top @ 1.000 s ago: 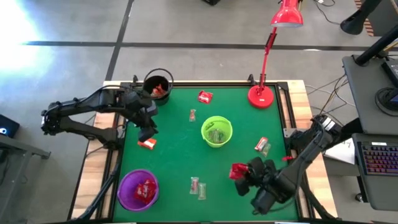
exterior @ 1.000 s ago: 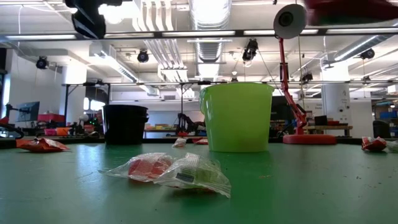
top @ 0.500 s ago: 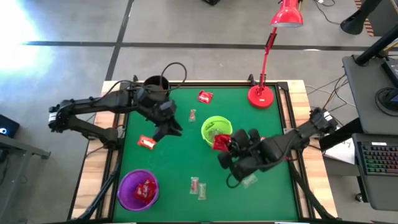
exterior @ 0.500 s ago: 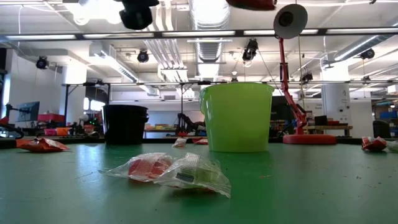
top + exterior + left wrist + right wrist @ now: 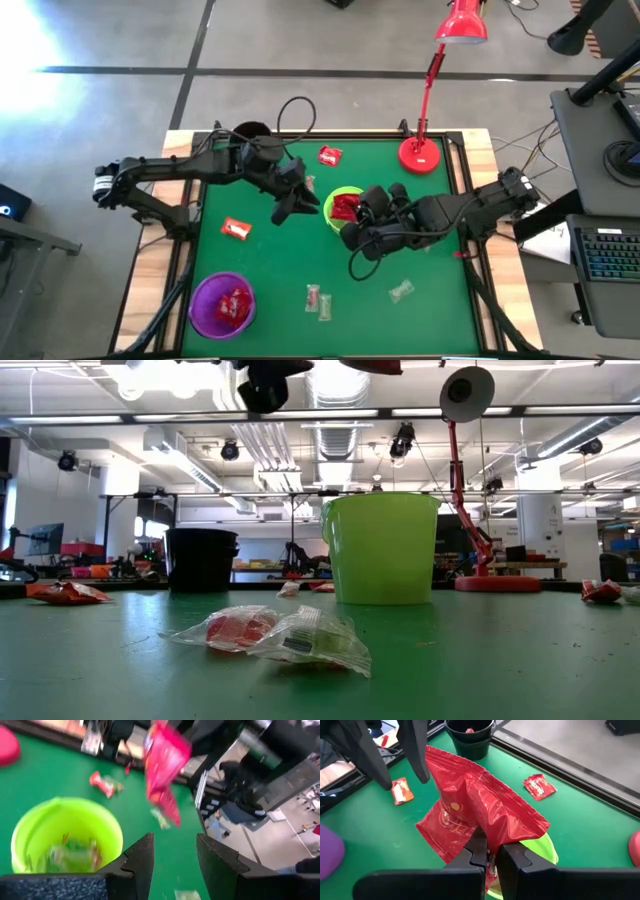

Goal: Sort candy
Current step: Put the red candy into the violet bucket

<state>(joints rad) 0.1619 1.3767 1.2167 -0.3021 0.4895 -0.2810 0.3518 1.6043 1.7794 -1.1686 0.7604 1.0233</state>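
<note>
My right gripper (image 5: 352,213) is shut on a shiny red candy packet (image 5: 345,206) and hovers over the lime green cup (image 5: 349,212), which has clear-wrapped sweets inside (image 5: 70,855). My left gripper (image 5: 298,203) is open, in the air just left of the green cup, fingers (image 5: 140,857) pointing at the packet (image 5: 162,765) without reaching it. The low view catches both only at the top: the left gripper (image 5: 265,380) and the packet (image 5: 370,364). Loose sweets lie on the green mat: red ones (image 5: 235,229) (image 5: 330,155) and clear ones (image 5: 309,185) (image 5: 318,300) (image 5: 401,291). My right gripper pinches the red packet by its lower end (image 5: 482,837) between the two fingers (image 5: 512,857), coming slanted downward from the table's right. The packet stands up and fans out beyond the fingers, crumpled, lifted clear above the green cup's mouth (image 5: 542,852).
A purple cup (image 5: 222,305) with a red sweet stands near-left. A black cup (image 5: 250,133) at far-left is partly hidden by my left arm. A red desk lamp (image 5: 421,153) stands at far right. Two sweets (image 5: 270,635) lie close before the low camera.
My right gripper carried the red packet from the table's near-right up and toward the far-left, until it came over the green cup. My left gripper swung from the table's left side rightward to the green cup's left, staying open.
</note>
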